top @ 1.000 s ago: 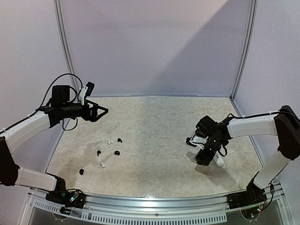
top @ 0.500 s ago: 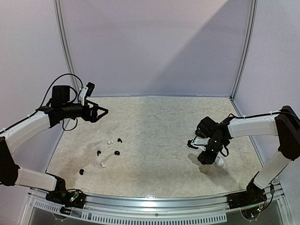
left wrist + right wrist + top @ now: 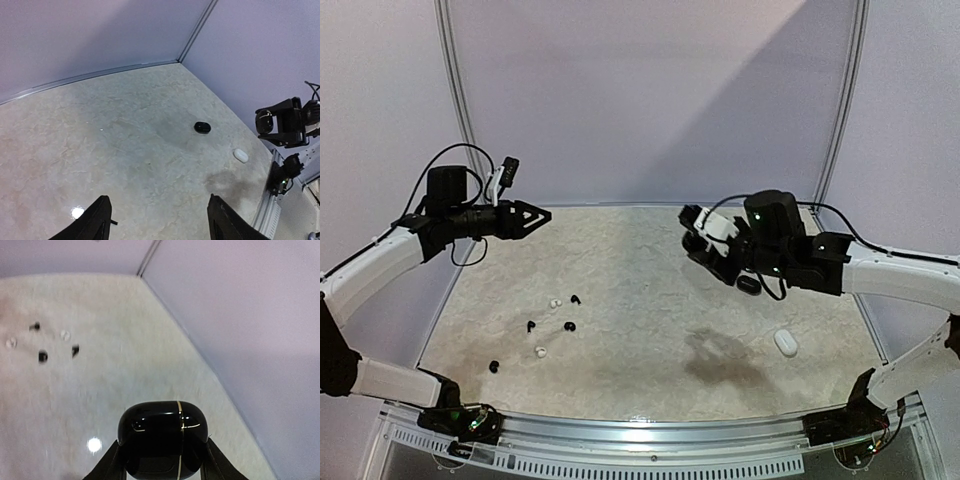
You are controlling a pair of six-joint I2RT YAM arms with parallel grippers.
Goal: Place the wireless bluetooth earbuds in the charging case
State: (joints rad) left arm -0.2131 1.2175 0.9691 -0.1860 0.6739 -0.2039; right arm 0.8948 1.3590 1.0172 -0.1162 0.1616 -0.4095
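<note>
My right gripper (image 3: pixel 704 248) hangs in the air over the right half of the table. In the right wrist view my right gripper (image 3: pixel 162 442) is shut on a glossy black charging case (image 3: pixel 162 430) with a gold seam, its lid closed. Several tiny earbuds lie loose at the left front: white earbuds (image 3: pixel 554 302) (image 3: pixel 540 351) and black earbuds (image 3: pixel 575 299) (image 3: pixel 569 326) (image 3: pixel 494 366). They show small in the right wrist view too, such as the black earbud (image 3: pixel 43 356). My left gripper (image 3: pixel 525 215) is raised at the far left; in the left wrist view the left gripper (image 3: pixel 159 200) stands open and holds nothing.
A second black case (image 3: pixel 748 284) (image 3: pixel 202 127) lies on the table under my right arm. A white case (image 3: pixel 786 343) (image 3: pixel 240 155) lies near the right front. Grey walls close the table at the back and both sides. A metal rail (image 3: pixel 650 435) runs along the near edge.
My right arm has risen from beside the white case and swung up and left with the black case in its jaws. My left gripper has lifted a little and turned level.
</note>
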